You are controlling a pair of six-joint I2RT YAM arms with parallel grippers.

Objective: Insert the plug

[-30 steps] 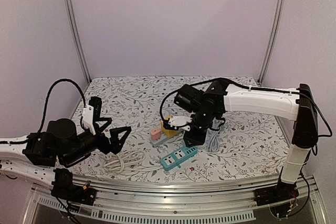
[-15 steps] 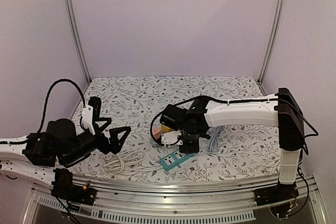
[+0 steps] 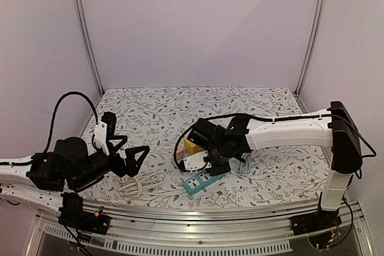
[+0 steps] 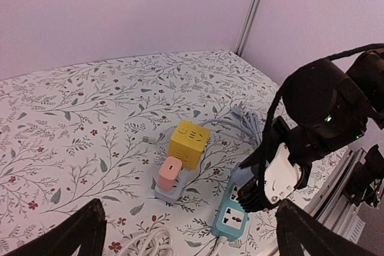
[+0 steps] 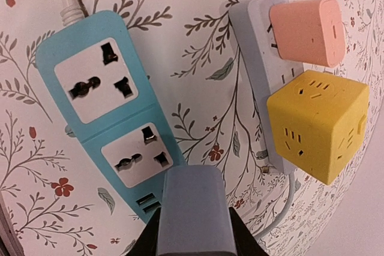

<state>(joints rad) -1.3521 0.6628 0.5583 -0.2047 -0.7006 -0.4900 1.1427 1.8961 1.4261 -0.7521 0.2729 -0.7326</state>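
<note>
My right gripper (image 3: 211, 161) is shut on a grey-blue plug (image 5: 195, 211) and holds it just above the far end of a teal power strip (image 5: 108, 106), over its USB ports. The strip lies flat near the table's front (image 3: 200, 181) and has two empty sockets; it also shows in the left wrist view (image 4: 231, 217). The plug's prongs are hidden. My left gripper (image 3: 128, 150) is open and empty at the left, well away from the strip.
A grey strip (image 5: 252, 52) carries a pink plug (image 5: 307, 31) and a yellow cube socket (image 5: 315, 124), just left of the teal strip. A white coiled cable (image 3: 141, 183) lies at front left. A grey cable (image 3: 243, 163) lies right of the gripper.
My right gripper has moved left and toward the front with the plug, then settled over the teal strip. The left arm has not moved.
</note>
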